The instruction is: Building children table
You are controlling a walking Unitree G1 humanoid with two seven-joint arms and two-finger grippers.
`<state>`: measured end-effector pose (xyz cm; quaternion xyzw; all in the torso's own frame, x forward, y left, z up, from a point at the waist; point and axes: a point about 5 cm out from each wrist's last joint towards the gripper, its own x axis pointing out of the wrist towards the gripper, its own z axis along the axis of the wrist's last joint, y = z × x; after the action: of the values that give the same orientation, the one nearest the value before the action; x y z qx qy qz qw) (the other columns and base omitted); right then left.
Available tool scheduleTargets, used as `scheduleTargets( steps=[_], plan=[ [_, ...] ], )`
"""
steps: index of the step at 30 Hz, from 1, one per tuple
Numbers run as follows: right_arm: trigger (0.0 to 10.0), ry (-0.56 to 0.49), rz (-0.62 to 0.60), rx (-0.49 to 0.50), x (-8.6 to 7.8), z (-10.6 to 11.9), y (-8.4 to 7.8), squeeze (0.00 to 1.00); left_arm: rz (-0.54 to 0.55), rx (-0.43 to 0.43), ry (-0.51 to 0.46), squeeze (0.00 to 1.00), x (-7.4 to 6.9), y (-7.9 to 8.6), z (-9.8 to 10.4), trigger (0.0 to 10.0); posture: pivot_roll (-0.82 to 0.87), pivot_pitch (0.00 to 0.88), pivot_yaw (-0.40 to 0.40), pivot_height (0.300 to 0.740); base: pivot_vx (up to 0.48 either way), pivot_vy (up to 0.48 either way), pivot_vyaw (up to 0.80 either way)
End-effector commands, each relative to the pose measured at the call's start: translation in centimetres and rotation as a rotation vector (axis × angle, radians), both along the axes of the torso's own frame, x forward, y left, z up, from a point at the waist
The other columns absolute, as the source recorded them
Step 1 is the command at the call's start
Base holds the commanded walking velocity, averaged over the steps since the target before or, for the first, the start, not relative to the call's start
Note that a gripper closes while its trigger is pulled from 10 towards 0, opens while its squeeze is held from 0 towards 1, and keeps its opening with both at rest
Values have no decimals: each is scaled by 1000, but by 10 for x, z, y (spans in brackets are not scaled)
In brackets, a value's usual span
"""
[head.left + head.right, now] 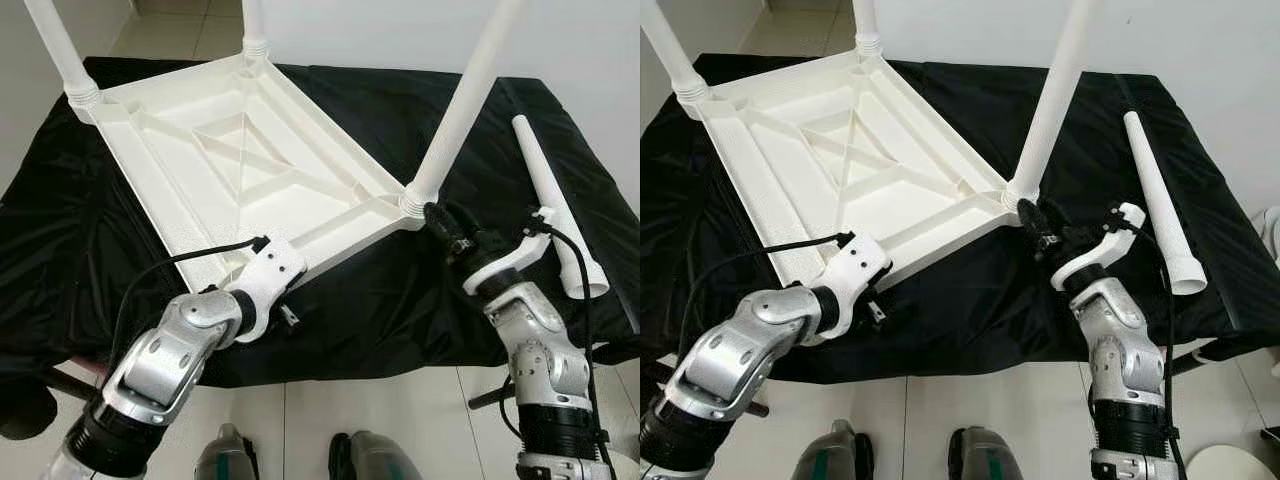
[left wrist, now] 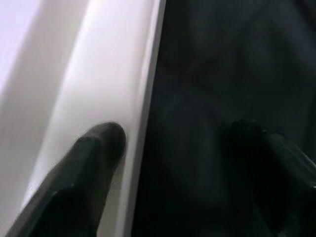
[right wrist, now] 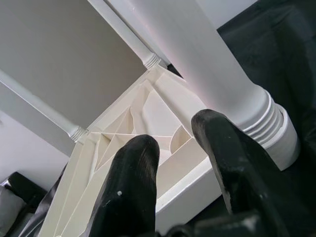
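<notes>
You have the white children's table top point(image 1: 230, 160) lying upside down on a black cloth point(image 1: 400, 300), ribbed underside up. Three legs already stand in its corners: one at the far left point(image 1: 60, 50), one at the far middle point(image 1: 254, 25), and one at the near right corner point(image 1: 465, 105). The fourth leg point(image 1: 555, 205) lies loose on the cloth, well to the right of the top.

Your left gripper point(image 2: 168, 148) is at the top's near left corner, fingers parted, one finger point(image 2: 94, 163) over the white rim and the other over the cloth, gripping nothing.

Your right gripper point(image 3: 175, 143) sits at the near right corner, just beside the base collar of the standing leg, fingers parted narrowly at the rim there; you cannot tell whether they press on it.
</notes>
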<state>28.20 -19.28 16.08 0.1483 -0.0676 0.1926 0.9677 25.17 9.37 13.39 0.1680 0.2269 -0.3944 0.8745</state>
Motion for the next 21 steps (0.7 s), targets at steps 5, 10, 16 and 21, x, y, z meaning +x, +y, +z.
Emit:
scheduleTargets(
  steps=[5,10,16,21],
  plan=[
    [10000,0,7,-17,-1,1,1,0,83,29,21,0,7,2,-4,3294,-112,63,-10,740,0,0,0],
    [10000,2,1,-17,-2,1,2,0,124,-40,-2,0,14,-2,10,0,-113,62,-9,740,0,0,0],
    [10000,1,-2,-16,0,2,4,0,162,-79,-27,0,22,-8,21,0,-111,57,-7,740,0,0,0],
    [10000,-2,-3,-14,2,2,5,0,199,-102,-61,0,33,-17,30,0,-109,52,-8,740,0,0,0]
  ],
)
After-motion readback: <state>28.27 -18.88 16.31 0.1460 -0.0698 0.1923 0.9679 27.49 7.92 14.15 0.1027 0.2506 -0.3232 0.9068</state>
